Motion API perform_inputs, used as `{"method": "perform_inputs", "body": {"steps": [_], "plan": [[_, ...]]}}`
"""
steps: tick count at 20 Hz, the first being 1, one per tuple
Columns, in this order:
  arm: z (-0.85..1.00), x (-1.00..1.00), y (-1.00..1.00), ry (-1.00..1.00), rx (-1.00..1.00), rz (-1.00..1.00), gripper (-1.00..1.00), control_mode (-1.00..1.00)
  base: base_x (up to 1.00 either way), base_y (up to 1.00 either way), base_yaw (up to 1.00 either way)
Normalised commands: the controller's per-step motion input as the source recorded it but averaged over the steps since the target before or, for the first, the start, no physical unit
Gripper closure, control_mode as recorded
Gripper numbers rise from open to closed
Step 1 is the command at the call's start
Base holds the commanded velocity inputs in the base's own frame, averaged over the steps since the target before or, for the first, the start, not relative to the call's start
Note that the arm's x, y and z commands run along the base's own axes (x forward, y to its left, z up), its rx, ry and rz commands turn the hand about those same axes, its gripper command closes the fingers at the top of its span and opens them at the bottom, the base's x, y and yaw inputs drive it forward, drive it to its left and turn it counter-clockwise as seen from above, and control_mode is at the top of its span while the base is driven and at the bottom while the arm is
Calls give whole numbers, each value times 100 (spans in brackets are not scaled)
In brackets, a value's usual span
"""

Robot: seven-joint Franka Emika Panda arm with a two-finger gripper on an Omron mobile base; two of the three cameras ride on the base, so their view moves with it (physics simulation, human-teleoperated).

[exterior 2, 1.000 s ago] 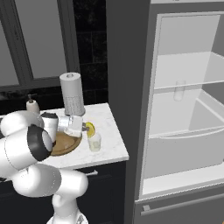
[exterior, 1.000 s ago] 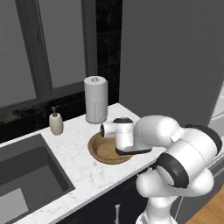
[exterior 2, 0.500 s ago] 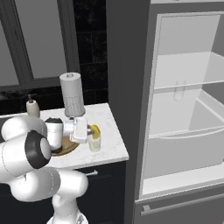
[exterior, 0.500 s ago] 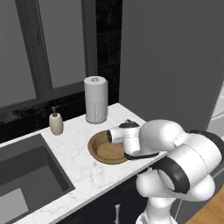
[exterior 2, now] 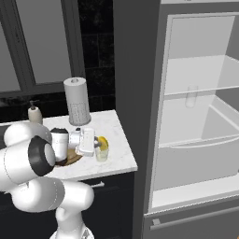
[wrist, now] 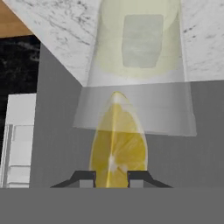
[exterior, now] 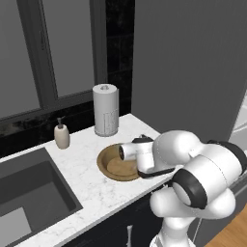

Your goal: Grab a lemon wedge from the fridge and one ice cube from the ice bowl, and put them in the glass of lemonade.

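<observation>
With the pincer point(wrist: 111, 178) closed on the wedge point(wrist: 118, 142) and its tip inside the glass point(exterior 2: 101, 154) rim ahead, release now drops the wedge into the glass.

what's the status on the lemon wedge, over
Claw shut on lemon wedge, at the rim of the glass of lemonade. Ice cube already in. Nothing in the way.

- The ice bowl point(exterior: 112, 166) sits on the tabletop point(exterior: 87, 185), right of the sink point(exterior: 29, 193)
- Paper towel roll point(exterior: 105, 110) stands behind the ice bowl; soap dispenser point(exterior: 61, 136) to its left
- Glass of lemonade point(exterior 2: 101, 153) stands near the tabletop's front right corner
- The lemon wedge point(wrist: 118, 146), between the gripper point(wrist: 111, 177) fingertips, has its tip inside the glass's rim
- The fridge point(exterior 2: 196, 116) stands open to the tabletop's right
</observation>
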Motion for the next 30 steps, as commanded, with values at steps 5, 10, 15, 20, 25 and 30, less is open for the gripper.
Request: {"method": "perform_inputs", "body": {"steps": [5, 10, 15, 20, 25, 30], "plan": [[0, 0, 10, 0, 0, -5, 100, -100, 0, 0, 0], [0, 0, 17, 0, 0, -6, 100, -100, 0, 0, 0], [0, 0, 16, 0, 0, -5, 100, -100, 0, 0, 0], [0, 0, 8, 0, 0, -4, -100, -100, 0, 0, 0], [0, 0, 0, 0, 0, -1, -100, -100, 0, 0, 0], [13, 0, 9, 0, 0, 0, -100, -100, 0, 0, 0]]}}
